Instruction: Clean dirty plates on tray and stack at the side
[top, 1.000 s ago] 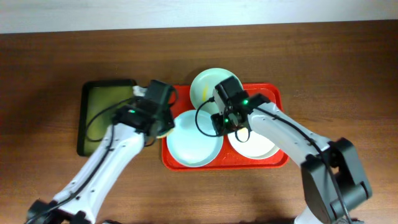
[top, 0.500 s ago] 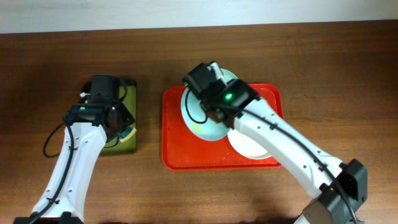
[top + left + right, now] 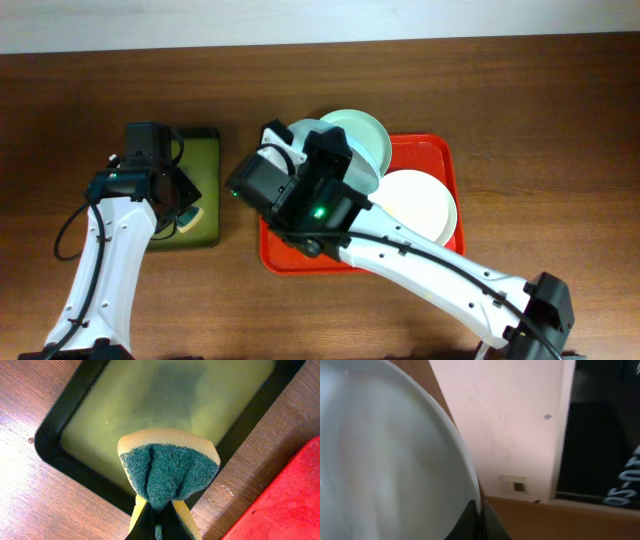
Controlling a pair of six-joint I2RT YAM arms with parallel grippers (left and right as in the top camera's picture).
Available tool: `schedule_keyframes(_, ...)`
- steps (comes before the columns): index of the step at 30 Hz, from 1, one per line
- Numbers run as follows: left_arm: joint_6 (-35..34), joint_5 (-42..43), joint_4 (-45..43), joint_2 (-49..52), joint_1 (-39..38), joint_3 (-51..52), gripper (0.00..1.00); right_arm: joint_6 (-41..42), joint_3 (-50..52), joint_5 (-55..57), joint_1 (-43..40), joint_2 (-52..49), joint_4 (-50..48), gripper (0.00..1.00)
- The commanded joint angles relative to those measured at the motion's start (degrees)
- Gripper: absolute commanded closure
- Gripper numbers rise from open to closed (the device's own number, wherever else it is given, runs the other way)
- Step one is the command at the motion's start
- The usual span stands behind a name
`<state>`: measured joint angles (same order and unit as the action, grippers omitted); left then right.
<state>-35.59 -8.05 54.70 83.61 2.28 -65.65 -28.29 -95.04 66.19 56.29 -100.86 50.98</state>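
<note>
Right gripper (image 3: 479, 516) clamped on a pale plate (image 3: 385, 470) rim, tilted above the red tray (image 3: 432, 152), lifted away from the sponge. Left gripper (image 3: 156, 522) pinches the sponge (image 3: 167, 472) over the green tray (image 3: 50, 430) toward the table's left edge, holding it still.

Bright, even light; the plate (image 3: 385, 460) blurs in the right wrist view.

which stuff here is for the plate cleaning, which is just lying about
For the job: large red plastic tray; round white plate; round mint plate; pale round plate in right claw; yellow-green sponge in left claw.
Just there: brown wooden table; black-rimmed green tray, perhaps the sponge's.
</note>
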Motion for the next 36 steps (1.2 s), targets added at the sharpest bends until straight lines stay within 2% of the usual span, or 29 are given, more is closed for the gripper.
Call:
schedule_keyframes(1, 0.9, 0.3, 0.1, -1.2, 0.3, -0.8, 1.00, -6.9, -1.3, 4.6, 0.9, 1.6, -1.1, 0.96)
schedule_keyframes(6, 0.9, 0.3, 0.1, -1.2, 0.3, -0.8, 1.00, -5.8, -1.3, 1.3, 0.7, 1.5, -1.1, 0.96)
schedule_keyframes(8, 0.9, 0.3, 0.0, -1.2, 0.3, -0.8, 1.00, 1.2, -1.2, -8.9, -0.7, 1.4, -0.4, 0.96)
schedule_keyframes(10, 0.9, 0.3, 0.1, -1.2, 0.3, -0.8, 1.00, 7.0, -0.3, -25.2, -4.5, 1.1, 0.3, 0.96)
schedule_keyframes(11, 0.9, 0.3, 0.1, -1.2, 0.3, -0.8, 1.00, 9.0, 0.4, -33.5, -7.5, 0.6, 0.4, 0.96)
schedule_keyframes(12, 0.9, 0.3, 0.1, -1.2, 0.3, -0.8, 1.00, 11.1, 0.5, -36.7, -9.2, 0.3, 0.5, 0.96)
schedule_keyframes(16, 1.1, 0.3, 0.1, -1.2, 0.3, -0.8, 1.00, 24.4, 0.5, -43.2, -18.2, 0.2, 0.4, 0.96)
schedule_keyframes(25, 1.1, 0.3, 0.0, -1.2, 0.3, -0.8, 1.00, 26.1, 3.2, -90.6, -50.8, -0.4, 2.6, 0.96)
schedule_keyframes(28, 1.1, 0.3, -0.1, -1.2, 0.3, -0.8, 1.00, 26.1, 4.6, -94.3, -58.7, -0.6, 2.6, 0.96)
schedule_keyframes(36, 1.1, 0.4, -0.2, -1.2, 0.3, -0.8, 1.00, 26.5, 6.4, -94.1, -72.8, -1.5, 0.7, 0.96)
